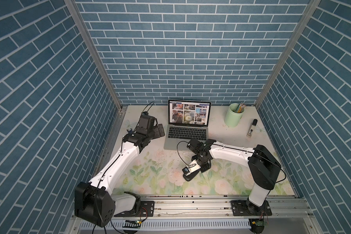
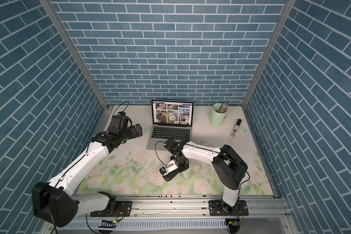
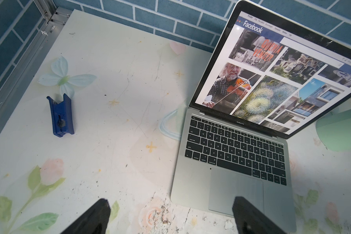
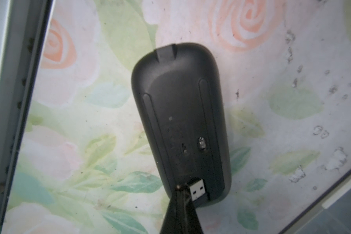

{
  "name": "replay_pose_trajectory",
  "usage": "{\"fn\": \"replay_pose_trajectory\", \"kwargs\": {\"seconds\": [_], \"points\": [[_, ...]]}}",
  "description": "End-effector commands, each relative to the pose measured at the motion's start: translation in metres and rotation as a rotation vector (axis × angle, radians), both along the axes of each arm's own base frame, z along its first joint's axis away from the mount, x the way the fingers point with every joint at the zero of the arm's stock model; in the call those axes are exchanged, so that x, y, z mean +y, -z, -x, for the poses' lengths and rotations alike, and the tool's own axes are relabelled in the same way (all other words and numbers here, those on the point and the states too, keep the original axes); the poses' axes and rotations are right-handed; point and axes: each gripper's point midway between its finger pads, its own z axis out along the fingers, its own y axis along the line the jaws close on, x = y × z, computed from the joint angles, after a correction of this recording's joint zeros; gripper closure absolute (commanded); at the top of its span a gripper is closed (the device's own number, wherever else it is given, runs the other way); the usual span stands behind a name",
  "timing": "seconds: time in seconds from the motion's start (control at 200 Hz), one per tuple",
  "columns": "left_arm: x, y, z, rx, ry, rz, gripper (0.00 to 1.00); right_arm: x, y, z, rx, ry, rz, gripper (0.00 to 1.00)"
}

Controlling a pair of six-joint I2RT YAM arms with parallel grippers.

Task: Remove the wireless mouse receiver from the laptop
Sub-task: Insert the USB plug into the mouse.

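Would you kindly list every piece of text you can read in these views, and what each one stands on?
"Facebook": header on the laptop screen.
"Finder": menu bar above it.
"MacBook Pro": bezel under the screen.
"esc", "tab", "caps lock", "shift", "command": keyboard keys.
Orange poster lettering on the screen: not surely readable.
Label on the white stick: too small.

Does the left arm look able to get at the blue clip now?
Probably yes: the clip lies alone on the table, apart from the laptop, and the left pincer is open and empty.
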Motion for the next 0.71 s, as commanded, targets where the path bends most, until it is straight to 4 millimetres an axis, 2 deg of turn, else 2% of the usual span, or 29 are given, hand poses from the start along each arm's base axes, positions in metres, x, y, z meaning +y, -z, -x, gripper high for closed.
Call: {"fn": "replay_pose_trajectory", "kwargs": {"seconds": [0.0,0.285,0.7], "points": [[0.006,0.001,0.002,-0.006,-0.01,-0.019,0.0,0.005,-0.003,0.0,0.019,-0.006,-0.004,1.0],[0.006,0.0,0.003,-0.007,-0.012,-0.019,0.0,0.004,-0.001,0.002,0.025,-0.007,0.004,1.0],[0.006,0.001,0.004,-0.006,-0.011,-0.02,0.0,0.003,-0.014,-0.001,0.002,-0.002,-0.003,1.0]]}}
